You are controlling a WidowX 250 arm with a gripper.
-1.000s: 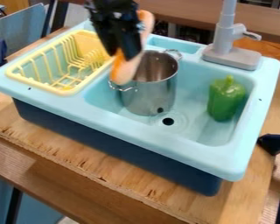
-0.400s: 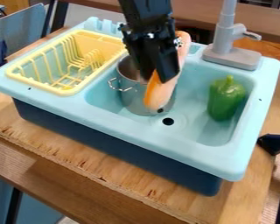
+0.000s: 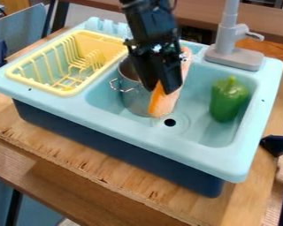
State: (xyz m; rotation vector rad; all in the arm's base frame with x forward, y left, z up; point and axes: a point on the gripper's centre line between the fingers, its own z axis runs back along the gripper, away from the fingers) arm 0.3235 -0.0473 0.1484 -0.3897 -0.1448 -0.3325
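Observation:
The black gripper (image 3: 162, 88) hangs over the middle of the sink basin, shut on a long orange-and-pale object (image 3: 164, 102) that looks like a toy piece of fish or sushi. That object stands steeply tilted, its lower end close to the drain hole and its upper end behind the gripper to the right. Behind and left of the gripper is a metal pot (image 3: 132, 98) with wire handles, partly hidden by the arm. A green toy bell pepper (image 3: 227, 99) sits upright at the basin's right side.
The light blue sink (image 3: 167, 142) rests on a wooden table (image 3: 79, 161). A yellow dish rack (image 3: 66, 92) occupies its left part. The grey faucet (image 3: 234, 57) rises at the back right. Something dark blue (image 3: 277, 145) stands by the table's right edge.
The gripper, with the orange-and-pale object, has moved right from above the pot's left side, then slightly lower into the basin. The pot, pepper and rack have stayed put.

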